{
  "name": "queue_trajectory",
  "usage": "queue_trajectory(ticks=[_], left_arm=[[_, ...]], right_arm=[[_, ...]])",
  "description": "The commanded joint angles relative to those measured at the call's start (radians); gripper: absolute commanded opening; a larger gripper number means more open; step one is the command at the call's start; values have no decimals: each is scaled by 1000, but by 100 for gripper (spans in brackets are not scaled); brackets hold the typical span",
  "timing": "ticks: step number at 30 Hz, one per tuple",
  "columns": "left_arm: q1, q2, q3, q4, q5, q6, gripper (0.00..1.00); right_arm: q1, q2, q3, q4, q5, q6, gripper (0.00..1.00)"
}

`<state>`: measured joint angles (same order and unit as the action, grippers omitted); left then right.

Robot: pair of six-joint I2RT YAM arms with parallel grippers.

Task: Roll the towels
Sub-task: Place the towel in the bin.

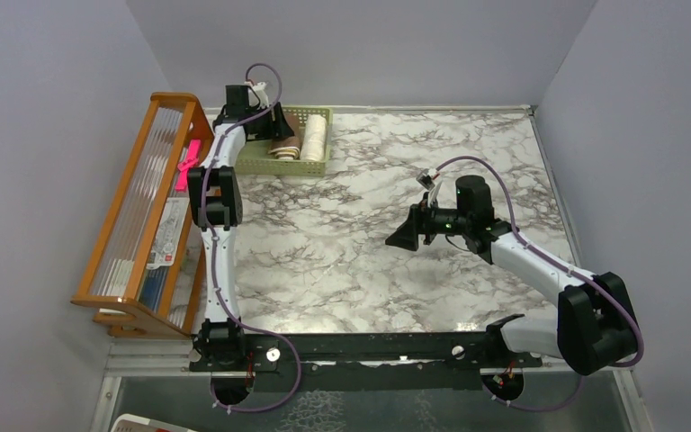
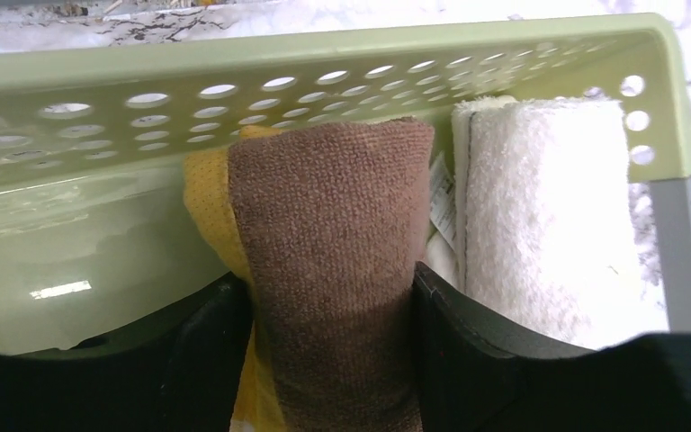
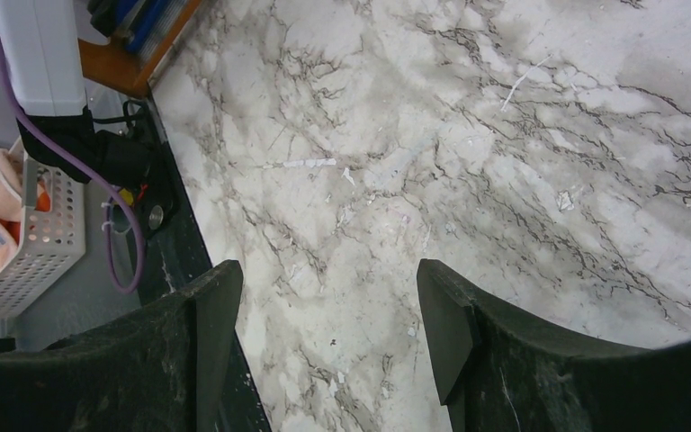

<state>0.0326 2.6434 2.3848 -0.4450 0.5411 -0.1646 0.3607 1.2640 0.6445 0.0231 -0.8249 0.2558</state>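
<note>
In the top view, a wooden rack (image 1: 135,207) stands at 9 o'clock beside the surface (image 1: 342,270). It holds sheets and a pink object. There is printing on these sheets, but it is too small to read.

At about 11 o'clock on the surface is the pale green basket (image 2: 324,54), and both towels are inside it. The left pincer (image 2: 328,281) reaches into the basket and pinches the mustard-yellow towel (image 2: 324,207). Its two fingers touch the two sides of the roll. This towel is rolled with the brown side outward, and a strip of yellow shows at its 9 o'clock edge. I see none of its brown lettering from here.

Just beside it, at 3 o'clock, lies the cream-white towel (image 2: 540,216), also as a short roll. It touches the basket's right wall. Between the two rolls a small white tag sticks out, and its print is too blurred to read.

The right pincer (image 3: 328,279) hangs over the bare marble a little toward 3 o'clock from the middle, well apart from the basket. Its fingers are spread and hold nothing.

My judgement is that the rolling itself is finished, because both towels are already rolls and sit side by side in the basket. What seems to be left is only for the left pincer to let go of the yellow roll and to leave the basket. I cannot tell if the roll will keep its shape after that.
</note>
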Motion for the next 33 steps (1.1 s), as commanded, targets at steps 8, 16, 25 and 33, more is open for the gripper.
queue_trajectory(ticks=[8, 16, 25, 33], left_arm=[[41, -124, -90, 277, 276, -164, 63], [60, -176, -164, 305, 147, -161, 63], [66, -235, -289, 364, -26, -177, 30], [66, -227, -352, 373, -130, -169, 18]], right_arm=[[15, -6, -10, 17, -27, -21, 72], [17, -7, -15, 16, -37, -24, 72], [23, 2, -14, 25, -51, -24, 72], [27, 0, -19, 24, -57, -29, 72]])
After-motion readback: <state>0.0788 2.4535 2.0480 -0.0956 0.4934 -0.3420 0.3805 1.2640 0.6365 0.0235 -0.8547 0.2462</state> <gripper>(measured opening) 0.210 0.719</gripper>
